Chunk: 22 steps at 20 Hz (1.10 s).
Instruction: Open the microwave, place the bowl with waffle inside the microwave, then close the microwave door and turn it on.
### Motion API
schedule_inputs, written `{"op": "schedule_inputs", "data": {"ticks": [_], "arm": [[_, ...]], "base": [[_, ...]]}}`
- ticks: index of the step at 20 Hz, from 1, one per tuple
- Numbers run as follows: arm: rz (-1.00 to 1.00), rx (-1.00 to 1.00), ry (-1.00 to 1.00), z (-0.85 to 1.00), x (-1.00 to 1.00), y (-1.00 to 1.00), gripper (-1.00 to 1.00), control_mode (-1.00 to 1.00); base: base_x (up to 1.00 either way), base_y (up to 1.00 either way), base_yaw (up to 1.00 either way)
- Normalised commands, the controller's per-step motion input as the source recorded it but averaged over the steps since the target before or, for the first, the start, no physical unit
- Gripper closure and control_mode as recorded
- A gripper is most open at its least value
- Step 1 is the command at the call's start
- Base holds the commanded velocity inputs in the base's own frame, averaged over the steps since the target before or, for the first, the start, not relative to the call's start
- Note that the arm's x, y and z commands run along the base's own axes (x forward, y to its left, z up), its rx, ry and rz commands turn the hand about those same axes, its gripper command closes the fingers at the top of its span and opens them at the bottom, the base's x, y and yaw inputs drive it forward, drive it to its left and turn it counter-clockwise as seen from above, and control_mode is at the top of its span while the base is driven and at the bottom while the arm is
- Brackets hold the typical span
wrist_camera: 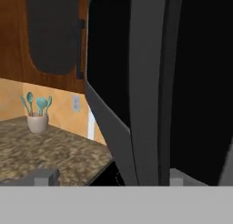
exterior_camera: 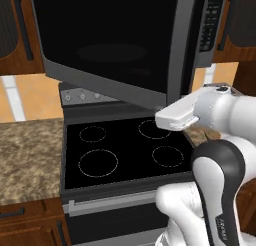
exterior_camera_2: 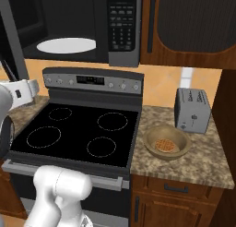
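The microwave (exterior_camera_2: 124, 55) hangs above the stove with its cavity exposed and a white round plate (exterior_camera_2: 66, 45) inside. The microwave door (exterior_camera: 110, 40) is swung out wide, and its black glass faces the left base view. My gripper (exterior_camera: 161, 117) sits at the door's lower right corner. In the hand view the gripper (wrist_camera: 112, 175) is open, with the door's grey edge strip (wrist_camera: 150, 104) standing between the spread fingertips and not pinched. The tan bowl (exterior_camera_2: 167, 142) with a waffle (exterior_camera_2: 166, 146) in it rests on the counter right of the stove.
A black-topped stove (exterior_camera_2: 78, 129) lies under the microwave. A grey toaster (exterior_camera_2: 192, 110) stands just behind the bowl. The keypad (exterior_camera_2: 122, 27) is on the microwave's right. A cup of teal utensils (wrist_camera: 37, 120) sits on the left counter (exterior_camera: 27, 150).
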Motion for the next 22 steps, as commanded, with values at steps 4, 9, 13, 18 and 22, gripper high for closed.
{"op": "schedule_inputs", "data": {"ticks": [4,9,13,18,22], "arm": [[-0.08,-0.32,-0.74,0.39,-1.0,0.76,-1.0,-1.0],[-0.01,-0.49,-0.68,0.23,-1.0,0.92,-1.0,-1.0],[0.0,-0.61,-0.47,0.36,-1.0,0.7,-1.0,-1.0],[0.0,-0.34,-0.51,0.14,-1.0,-0.37,-1.0,-1.0],[0.0,-0.16,-0.45,0.0,-1.0,-1.0,-1.0,-1.0]], "base": [[0.0,0.0,0.0],[0.0,0.0,0.0],[0.0,0.0,0.0],[0.0,0.0,0.0],[0.0,0.0,0.0]]}}
